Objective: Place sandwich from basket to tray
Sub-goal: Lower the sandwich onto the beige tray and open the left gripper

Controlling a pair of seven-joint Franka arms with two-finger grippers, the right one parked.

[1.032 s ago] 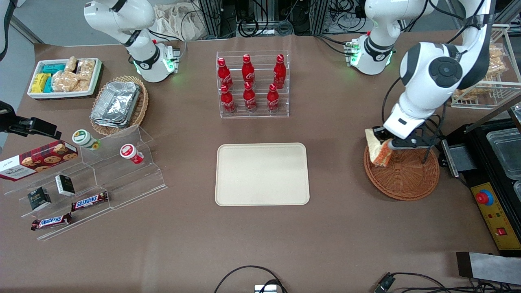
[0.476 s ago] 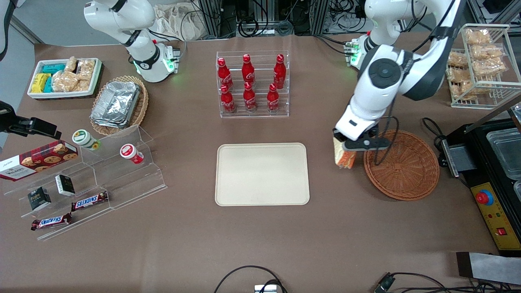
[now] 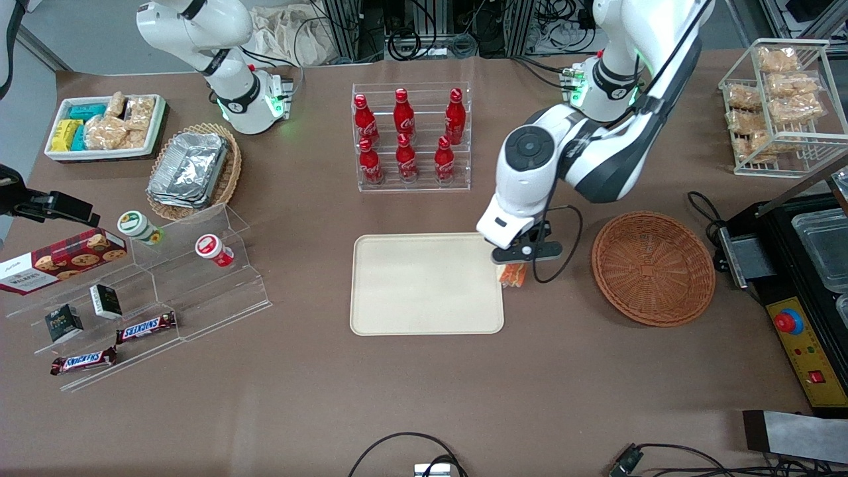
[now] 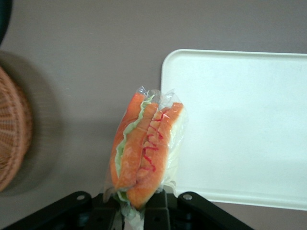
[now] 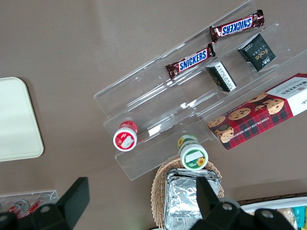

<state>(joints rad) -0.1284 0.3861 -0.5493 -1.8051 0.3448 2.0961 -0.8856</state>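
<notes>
Wicker, reddish-brown and round, the basket (image 3: 653,267) now sits bare on the tabletop (image 3: 424,397); nothing lies in it. The sandwich (image 3: 513,273) is out and hangs from the left arm's hand (image 3: 515,264), whose fingers are pinching the wrapped wedge at one end so that its orange and green filling edge points down. In the front view the hand is above the tray's (image 3: 397,311) edge on the basket's side, between basket and tray. The wrist view shows the sandwich (image 4: 144,153) straddling that edge: part of it over the cream tray (image 4: 249,124), part over brown tabletop, with the basket (image 4: 12,129) well apart.

So the pick-up and most of the carry look done. What is left, as I judge it, is a little more travel over the tray's middle, a descent, and a release. The tray holds nothing yet.

Other containers are untouched: an acrylic rack (image 3: 411,139) holds six red bottles, a lighter wicker basket (image 3: 199,172) carries foil containers, a white bin (image 3: 106,126) has bagged snacks, and a wire rack (image 3: 775,99) holds more packets.
</notes>
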